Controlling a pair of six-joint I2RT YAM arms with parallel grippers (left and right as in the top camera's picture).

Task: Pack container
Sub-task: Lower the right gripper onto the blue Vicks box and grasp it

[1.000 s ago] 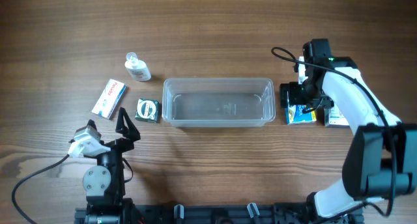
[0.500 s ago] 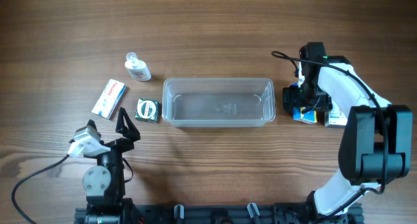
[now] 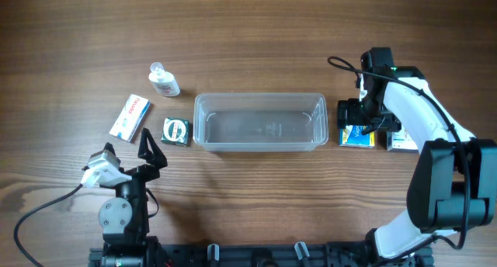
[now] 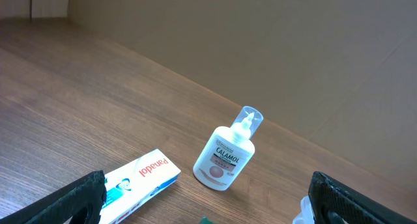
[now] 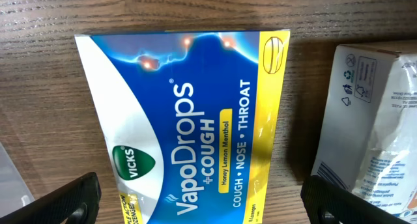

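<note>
The clear plastic container (image 3: 260,97) stands empty at the table's middle. My right gripper (image 3: 363,121) hangs open just right of it, over a blue and yellow Vicks VapoDrops box (image 3: 357,136) lying flat on the table. In the right wrist view the box (image 5: 195,120) lies between and below my two open fingers (image 5: 208,208), which do not touch it. My left gripper (image 3: 130,154) is open and empty at the front left. Its fingers (image 4: 208,214) show at the lower corners of the left wrist view.
A white box (image 3: 401,142) (image 5: 374,133) lies right of the Vicks box. Left of the container are a small green box (image 3: 176,131), a Panadol box (image 3: 130,117) (image 4: 140,178) and a small calamol bottle (image 3: 164,82) (image 4: 228,157).
My right wrist shifted slightly above the Vicks box and came back. The box stays on the table. The left arm has not moved.
</note>
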